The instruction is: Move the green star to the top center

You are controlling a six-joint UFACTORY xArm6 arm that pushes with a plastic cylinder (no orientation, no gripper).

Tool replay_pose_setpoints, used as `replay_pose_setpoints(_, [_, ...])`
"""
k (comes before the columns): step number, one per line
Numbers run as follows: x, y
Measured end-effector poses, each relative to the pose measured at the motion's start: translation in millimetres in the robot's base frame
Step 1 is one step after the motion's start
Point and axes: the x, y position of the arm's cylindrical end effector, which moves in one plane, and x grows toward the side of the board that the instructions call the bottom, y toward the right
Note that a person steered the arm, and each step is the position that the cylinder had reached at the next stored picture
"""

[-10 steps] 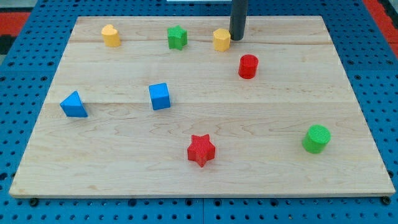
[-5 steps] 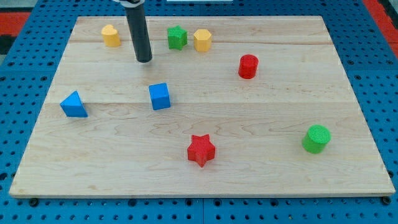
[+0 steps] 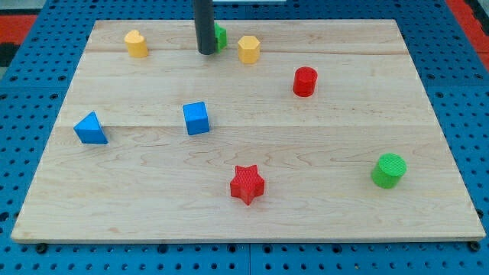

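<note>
My tip has slid from beside the blue cube up to the green star. It now sits on the star's left side, touching it, and my rod hides most of the star. I think I am here to push the star right, toward the yellow block near top center. My rod stands straight up. I have no pincer, only this tip.

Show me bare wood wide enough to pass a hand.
Widest: between red star, red cylinder and green cylinder. Also below blue cube. Crowded: the top, where my tip touches green star beside yellow hexagonal block.
</note>
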Motion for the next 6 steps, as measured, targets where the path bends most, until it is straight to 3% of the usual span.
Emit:
replay_pose_setpoints(4, [-29.7,-26.5])
replay_pose_setpoints(6, [-46.9,15.6])
